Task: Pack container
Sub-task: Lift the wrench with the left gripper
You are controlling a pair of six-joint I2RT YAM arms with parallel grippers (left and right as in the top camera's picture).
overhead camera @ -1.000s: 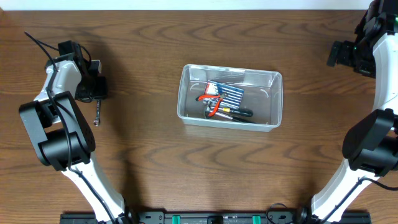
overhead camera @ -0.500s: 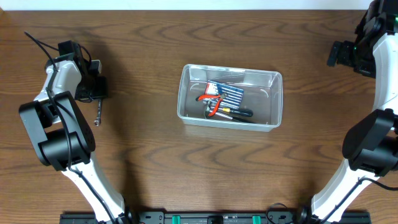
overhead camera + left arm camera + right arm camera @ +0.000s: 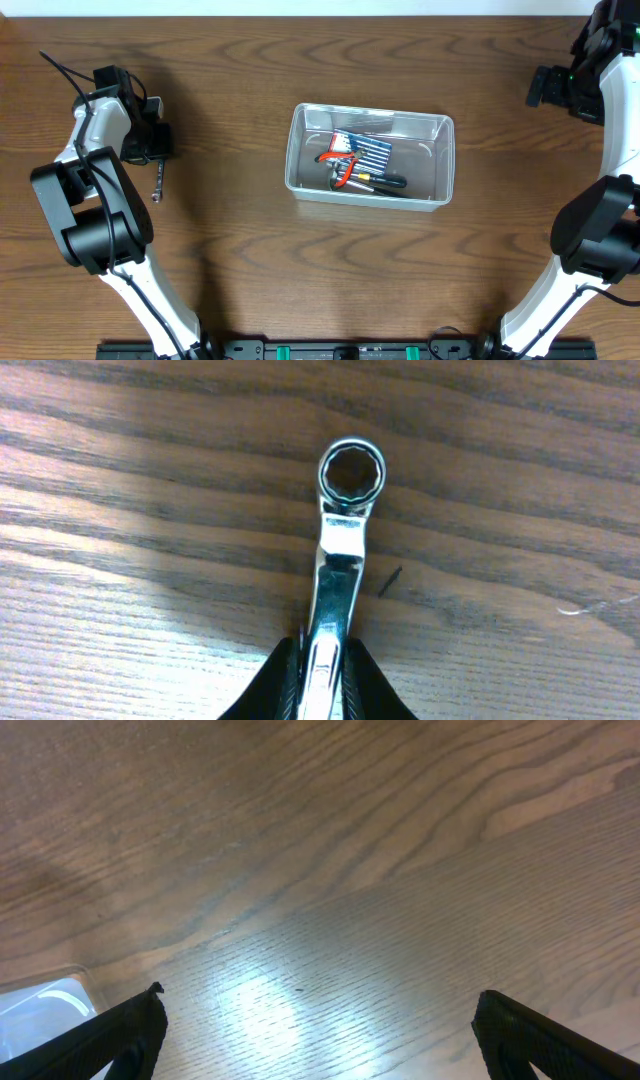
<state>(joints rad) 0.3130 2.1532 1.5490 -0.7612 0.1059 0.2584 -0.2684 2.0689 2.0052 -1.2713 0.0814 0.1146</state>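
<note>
The clear plastic container (image 3: 292,150) sits mid-table and holds a blue-and-white package (image 3: 365,152), red-handled pliers (image 3: 340,168) and a black-handled tool (image 3: 385,182). At the far left a chrome ring wrench (image 3: 157,183) lies on the wood. My left gripper (image 3: 153,152) is shut on its shank, and the left wrist view shows the black fingers (image 3: 285,680) pinching the wrench (image 3: 338,560) on both sides, ring end pointing away. My right gripper (image 3: 540,88) hovers open at the far right edge, and nothing lies between its fingers (image 3: 110,1040). A corner of the container (image 3: 40,1005) shows at the lower left of the right wrist view.
Brown wood-grain table (image 3: 250,270). A black cable (image 3: 60,68) trails from the left arm near the back left. Both arm bases stand along the front edge.
The wrench has shifted very slightly under the left gripper. Neither arm has moved otherwise.
</note>
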